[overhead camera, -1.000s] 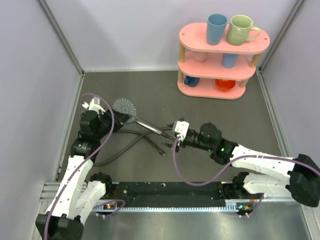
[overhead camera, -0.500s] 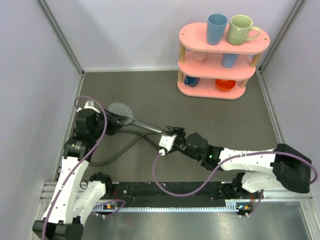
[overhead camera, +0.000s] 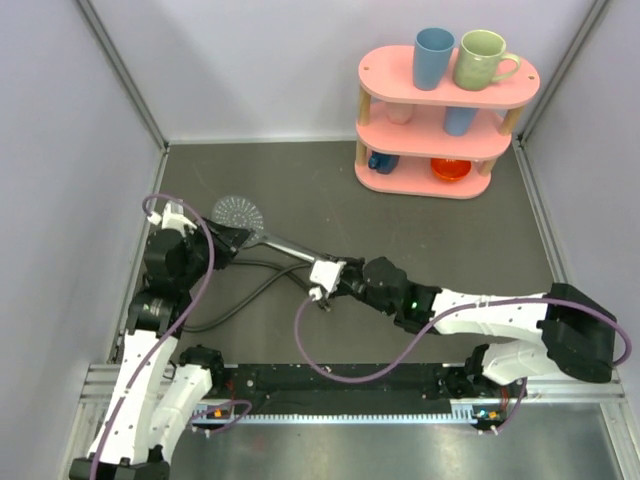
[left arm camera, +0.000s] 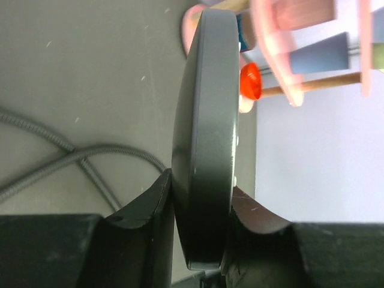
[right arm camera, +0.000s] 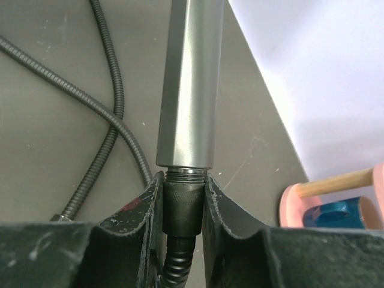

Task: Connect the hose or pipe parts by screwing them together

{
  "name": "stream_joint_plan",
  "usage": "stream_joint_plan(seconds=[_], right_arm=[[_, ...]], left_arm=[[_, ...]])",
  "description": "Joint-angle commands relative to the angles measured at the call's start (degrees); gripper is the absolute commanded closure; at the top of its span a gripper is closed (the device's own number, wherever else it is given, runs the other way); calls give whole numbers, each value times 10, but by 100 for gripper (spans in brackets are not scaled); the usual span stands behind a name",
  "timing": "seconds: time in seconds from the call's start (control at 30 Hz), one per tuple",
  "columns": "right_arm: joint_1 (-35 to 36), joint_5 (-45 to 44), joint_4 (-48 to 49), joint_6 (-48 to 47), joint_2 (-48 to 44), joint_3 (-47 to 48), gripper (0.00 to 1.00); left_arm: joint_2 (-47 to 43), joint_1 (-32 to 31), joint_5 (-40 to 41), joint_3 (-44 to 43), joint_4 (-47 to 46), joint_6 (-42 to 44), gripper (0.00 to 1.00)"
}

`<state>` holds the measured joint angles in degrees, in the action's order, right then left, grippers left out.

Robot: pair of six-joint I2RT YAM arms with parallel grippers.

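The grey shower head (overhead camera: 238, 213) is held edge-on, its round face (left arm camera: 204, 120) clamped at the rim by my left gripper (left arm camera: 201, 186), which is shut on it. Its straight handle (right arm camera: 189, 90) runs right and toward the near edge, to my right gripper (right arm camera: 183, 180). That gripper (overhead camera: 322, 268) is shut on the hose's black knurled end fitting (right arm camera: 183, 204), which sits against the handle's end with a few threads showing. The dark-grey hose (overhead camera: 240, 295) loops on the table below the handle. Its other fitting (right arm camera: 66, 210) lies loose.
A pink three-tier shelf (overhead camera: 445, 140) stands at the back right with a blue mug (overhead camera: 433, 57) and a green mug (overhead camera: 480, 58) on top and more cups below. Grey walls close in the left, back and right sides.
My right gripper has moved left to the handle's end and closed on the hose fitting there. The left gripper, still shut, has shifted the shower head slightly left.
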<state>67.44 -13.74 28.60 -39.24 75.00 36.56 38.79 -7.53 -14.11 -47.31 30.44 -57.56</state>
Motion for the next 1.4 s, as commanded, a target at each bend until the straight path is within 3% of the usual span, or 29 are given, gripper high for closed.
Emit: stream_joint_plan(seconds=[0.0, 0.03, 0.13, 0.17, 0.27, 0.47, 0.53, 0.57, 0.67, 0.7, 0.77, 0.87, 1.0, 1.13, 1.27, 1.37], right_arm=[[-73, 245, -63, 157, -30, 69, 100], [-95, 286, -63, 186, -31, 69, 100], [-177, 462, -66, 304, -27, 79, 100], [-194, 544, -65, 322, -20, 88, 100], [-232, 654, -67, 358, -3, 98, 100], [-269, 721, -22, 442, 17, 97, 100], [-270, 697, -28, 443, 16, 96, 89], [-270, 679, -47, 437, 11, 94, 73], [-270, 667, -48, 424, -5, 71, 47], [-270, 660, -51, 421, -13, 64, 45], [-268, 609, -52, 405, -31, 38, 35], [-265, 534, -50, 374, -71, 12, 27], [-218, 378, -95, 315, -110, 16, 24], [-109, 141, -88, 150, -129, 8, 24], [-26, 31, -46, 38, -116, -9, 28], [7, -21, -14, -13, -90, -7, 33]], left_arm=[[-59, -2, -135, 121, -337, 71, 100], [-66, -2, -156, 155, -487, 62, 100], [-77, -1, -195, 275, -691, 14, 100], [-69, -1, -209, 276, -690, 28, 100], [-53, -2, -225, 292, -716, 46, 100], [-44, -1, -209, 331, -768, 53, 100], [-46, -1, -193, 329, -751, 53, 100], [-50, -1, -185, 325, -737, 51, 100], [-66, -1, -139, 287, -615, 40, 100], [-69, -1, -131, 269, -531, 38, 100], [-71, -2, -106, 214, -447, 47, 100], [-78, -2, -54, 159, -331, 37, 100], [-83, -2, 27, 98, -195, 8, 100], [-52, -2, 72, 11, -57, -32, 100], [-23, -2, 75, -43, 42, -62, 100], [-17, -3, 69, -62, 59, -83, 100]])
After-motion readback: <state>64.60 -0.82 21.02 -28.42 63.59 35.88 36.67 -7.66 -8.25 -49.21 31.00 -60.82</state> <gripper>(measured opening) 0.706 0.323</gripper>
